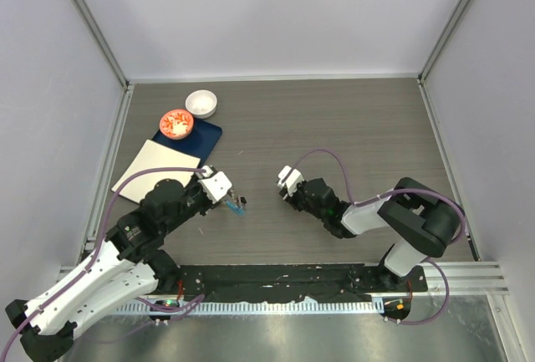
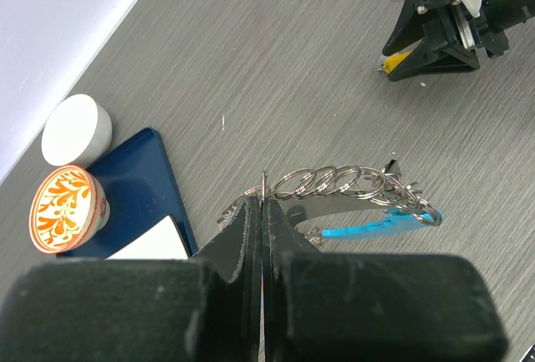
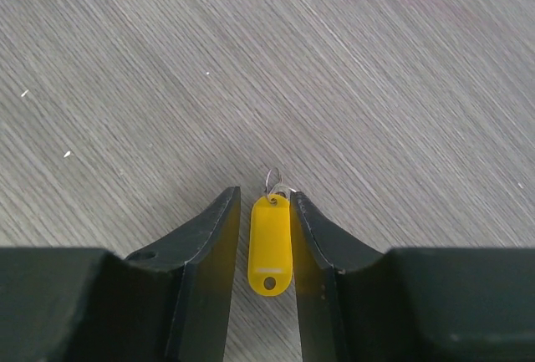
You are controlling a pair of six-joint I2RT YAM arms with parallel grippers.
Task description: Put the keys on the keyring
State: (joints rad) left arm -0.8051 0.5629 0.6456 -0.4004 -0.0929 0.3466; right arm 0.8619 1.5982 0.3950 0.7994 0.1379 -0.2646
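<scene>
The keyring [image 2: 351,182], a chain of linked metal rings with a bright blue plastic piece [image 2: 368,228], hangs well above the table from my left gripper [image 2: 264,203], which is shut on its end ring. In the top view it is the small blue-and-metal cluster [image 1: 240,208] at the left gripper [image 1: 233,200]. A yellow key tag [image 3: 270,245] with a small wire ring [image 3: 272,181] lies flat on the table between the fingers of my right gripper [image 3: 265,193]. The jaws straddle it closely, and a sliver of table shows on the tag's left side. The key's blade is hidden. The right gripper [image 1: 287,191] sits right of the keyring.
At the back left stand a red-patterned round dish [image 1: 176,124] and a white bowl [image 1: 201,103], on and beside a dark blue board [image 1: 205,135]. A white sheet [image 1: 155,170] lies beside the left arm. Metal frame rails run along both table sides.
</scene>
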